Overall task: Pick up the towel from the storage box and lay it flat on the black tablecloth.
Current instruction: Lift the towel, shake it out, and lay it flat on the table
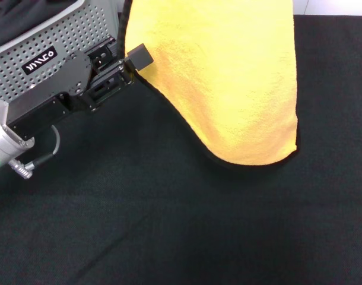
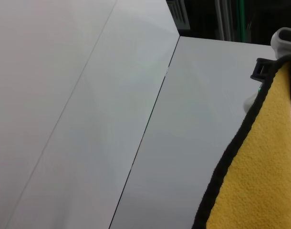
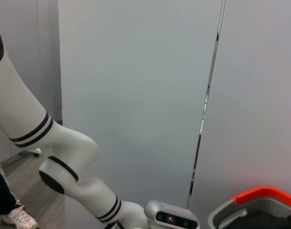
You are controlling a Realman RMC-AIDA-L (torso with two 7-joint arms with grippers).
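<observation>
The towel (image 1: 228, 77) hangs spread out above the black tablecloth (image 1: 169, 225), yellow-orange side towards me, its black-trimmed lower edge just over the cloth. My left gripper (image 1: 132, 64) reaches in from the left and is part open at the towel's left edge. The towel's top runs out of the head view. In the left wrist view the towel (image 2: 260, 181) rises to a corner pinched by a black fingertip of my right gripper (image 2: 261, 70), with its pale wrist behind. The storage box (image 1: 56, 35) stands at the back left, behind my left arm.
A pale wall with panel seams fills both wrist views. A grey bucket with an orange rim (image 3: 260, 205) and my left arm's white links (image 3: 64, 162) show in the right wrist view. The tablecloth stretches bare to the front and right.
</observation>
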